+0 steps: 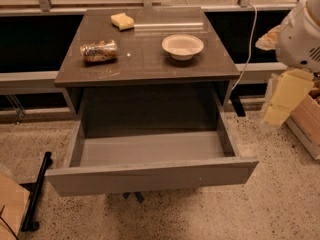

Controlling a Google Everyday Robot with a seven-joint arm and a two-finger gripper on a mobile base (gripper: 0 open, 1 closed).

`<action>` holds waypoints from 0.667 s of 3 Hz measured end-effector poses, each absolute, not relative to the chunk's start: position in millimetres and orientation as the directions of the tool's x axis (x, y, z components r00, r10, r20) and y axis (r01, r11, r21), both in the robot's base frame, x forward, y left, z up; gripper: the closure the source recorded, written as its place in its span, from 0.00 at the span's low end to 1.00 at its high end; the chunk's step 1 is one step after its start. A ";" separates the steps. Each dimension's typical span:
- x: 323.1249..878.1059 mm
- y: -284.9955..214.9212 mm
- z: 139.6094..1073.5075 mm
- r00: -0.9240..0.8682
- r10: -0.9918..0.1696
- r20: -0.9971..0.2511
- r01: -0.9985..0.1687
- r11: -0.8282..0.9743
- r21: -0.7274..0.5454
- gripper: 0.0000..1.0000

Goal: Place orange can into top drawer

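No lettering can be read: the mottled label of the orange can (pixel 99 51), on the surface (pixel 150 61) behind the top drawer (pixel 150 176), gives no legible word. The hand (pixel 279 103) hangs right of the top drawer.

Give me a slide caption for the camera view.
Open top drawer, can lying on the cabinet above, hand off to the right.

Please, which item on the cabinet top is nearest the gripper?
The round white bowl: the gripper hangs right of it; the shiny orange can and yellow sponge sit farther left.
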State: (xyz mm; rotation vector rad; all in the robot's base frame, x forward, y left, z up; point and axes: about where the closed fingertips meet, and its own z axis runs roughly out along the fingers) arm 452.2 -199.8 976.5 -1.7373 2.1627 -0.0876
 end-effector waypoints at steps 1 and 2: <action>482.4 -169.9 976.1 -0.107 -0.951 -0.292 -0.932 0.197 -0.302 0.00; 524.3 -141.5 978.2 -0.063 -0.925 -0.375 -0.933 0.188 -0.308 0.00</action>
